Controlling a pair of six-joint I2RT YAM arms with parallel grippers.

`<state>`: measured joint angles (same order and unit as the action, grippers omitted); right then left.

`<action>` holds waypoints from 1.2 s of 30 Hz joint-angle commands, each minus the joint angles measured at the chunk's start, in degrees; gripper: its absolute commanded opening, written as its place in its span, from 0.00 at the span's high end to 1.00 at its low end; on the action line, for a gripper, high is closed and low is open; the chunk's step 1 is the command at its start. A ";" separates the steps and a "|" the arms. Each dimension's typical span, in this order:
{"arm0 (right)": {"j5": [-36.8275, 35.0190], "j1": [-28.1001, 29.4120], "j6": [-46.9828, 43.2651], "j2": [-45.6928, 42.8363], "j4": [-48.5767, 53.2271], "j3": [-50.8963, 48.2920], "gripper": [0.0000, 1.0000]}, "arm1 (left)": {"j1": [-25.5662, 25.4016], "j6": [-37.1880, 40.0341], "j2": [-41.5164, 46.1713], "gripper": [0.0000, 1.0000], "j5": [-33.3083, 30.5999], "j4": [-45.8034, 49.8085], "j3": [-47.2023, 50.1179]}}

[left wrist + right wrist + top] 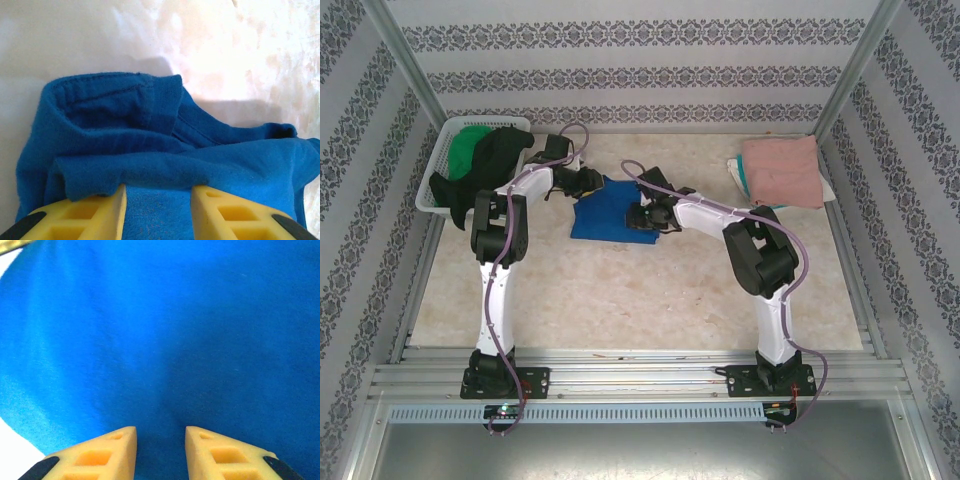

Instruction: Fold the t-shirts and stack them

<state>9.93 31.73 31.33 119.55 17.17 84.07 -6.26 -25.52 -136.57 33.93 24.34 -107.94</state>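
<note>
**Desk:** What's at the centre of the shot?

**Operator:** A royal-blue t-shirt (605,212), lying crumpled and partly folded on the bench (650,300), towards the far side and a little left of the middle. From above I see both of my arms reaching in over it, one from each side.

**Desk:** What are the hands doing?

**Operator:** My left hand (159,189) is down at the shirt's left edge. On its wrist camera the yellow fingers stand apart with blue cloth in the gap, and a rolled fold lies across their tips. I cannot tell whether they are clamped on that bunch. My right hand (160,430) is at the shirt's right edge, its fingers also parted and smooth blue cloth running down between them. I cannot tell whether it is grasping there either.

**Desk:** And around it?

**Operator:** A salmon-pink t-shirt (782,170) lies folded flat at the bench's far right corner, well apart from the blue one. At the far left corner stands a white slatted basket (432,172), with a green t-shirt (470,142) heaped inside and a black t-shirt (500,158) draped over its front rim, near my left arm.
</note>
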 commanded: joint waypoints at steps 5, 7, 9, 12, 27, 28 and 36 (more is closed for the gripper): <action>-1.14 -3.27 -0.62 -4.56 0.00 -7.71 0.66 | 0.71 1.29 6.34 0.63 -1.40 1.97 3.48; -2.03 -4.14 -0.88 -8.06 -0.12 -10.03 0.66 | 0.65 0.80 9.93 0.72 -4.38 2.30 5.66; -2.61 -4.54 -1.06 -11.29 -0.20 -11.56 0.66 | 0.68 0.74 13.97 0.72 -4.56 1.03 8.76; -2.45 -3.86 -1.09 -13.89 -0.69 -11.59 0.65 | 0.64 0.64 20.20 0.69 -5.26 -1.64 14.13; -3.30 2.75 -0.09 4.05 2.53 4.69 0.67 | 0.55 0.90 44.12 0.61 -11.54 -14.48 45.65; -3.77 2.58 0.41 3.88 2.59 3.38 0.66 | 0.55 0.97 43.64 0.61 -10.52 -14.76 45.82; -6.60 0.47 0.69 -4.24 3.43 -6.30 0.66 | -0.30 0.98 39.91 0.60 -9.36 -17.46 46.86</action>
<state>6.44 33.47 31.57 118.56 16.10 80.51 -6.28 -25.47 -94.85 23.92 10.57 -61.45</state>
